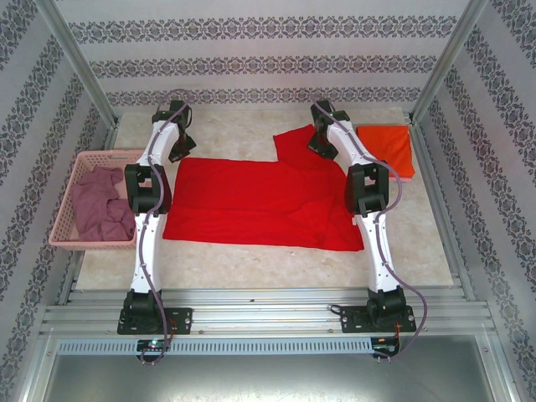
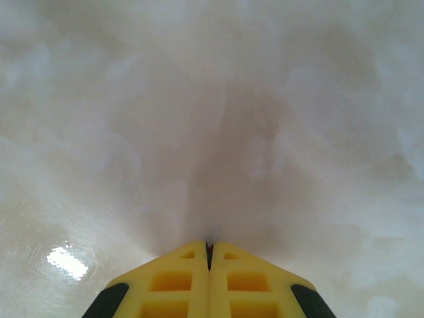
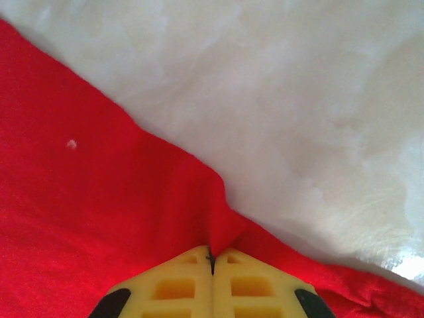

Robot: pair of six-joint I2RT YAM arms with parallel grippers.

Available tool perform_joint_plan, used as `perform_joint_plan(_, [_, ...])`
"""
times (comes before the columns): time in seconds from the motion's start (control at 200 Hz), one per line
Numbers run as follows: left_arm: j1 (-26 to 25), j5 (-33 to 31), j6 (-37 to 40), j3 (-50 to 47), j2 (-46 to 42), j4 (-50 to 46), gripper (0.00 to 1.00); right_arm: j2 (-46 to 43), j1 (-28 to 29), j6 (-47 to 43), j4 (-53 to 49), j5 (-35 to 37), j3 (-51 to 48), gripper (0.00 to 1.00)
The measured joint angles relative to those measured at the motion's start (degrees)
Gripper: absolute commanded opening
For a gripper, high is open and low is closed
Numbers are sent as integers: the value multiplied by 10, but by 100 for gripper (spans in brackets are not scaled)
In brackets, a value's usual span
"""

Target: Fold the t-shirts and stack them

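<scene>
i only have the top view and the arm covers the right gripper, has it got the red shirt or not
Observer: Yes. The right wrist view has the right gripper shut, with the edge of the red t-shirt puckered up into its tips.
Operator: ok and the left one
Observer: The left gripper is shut too, with bare table ahead of it. I cannot tell whether it pinches any cloth.

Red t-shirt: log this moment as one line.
red t-shirt: spread on table | right gripper: shut on its edge | left gripper: shut over bare table
</scene>
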Motion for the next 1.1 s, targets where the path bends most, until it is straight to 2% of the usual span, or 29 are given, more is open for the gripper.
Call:
perform_joint_plan(0.145, [0, 3, 3, -2, -1, 2, 0, -5, 1, 0, 5, 0, -8, 0])
perform_joint_plan(0.3, [0, 4, 9, -4, -3, 2, 0, -36, 9, -3, 24, -2, -61, 0])
perform_joint_plan(0.734, [0, 39, 11, -16, -16, -3, 0, -185, 20, -30, 108, -9, -212, 0])
perform_joint_plan(1.099, [0, 46, 14, -63, -94, -6, 0, -266, 28, -54, 144, -8, -295, 0])
